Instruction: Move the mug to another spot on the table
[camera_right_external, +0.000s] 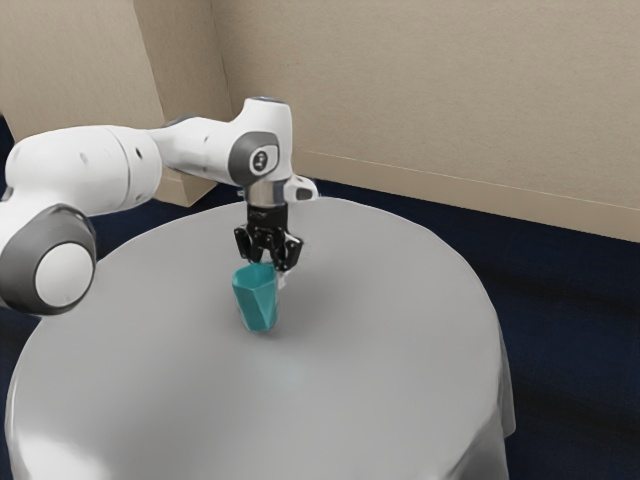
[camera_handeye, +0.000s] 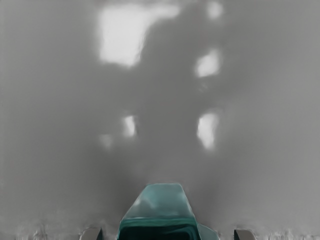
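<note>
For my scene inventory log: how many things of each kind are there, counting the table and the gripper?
Teal mug: 1
Round grey table: 1
Black gripper: 1
Total: 3

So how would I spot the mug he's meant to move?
Start at the round grey table in front of the beige wall. Near its middle, right under the arm's black gripper, is the mug. It is teal and faceted, narrowing toward its base, where the gripper is black and the table grey.
</note>
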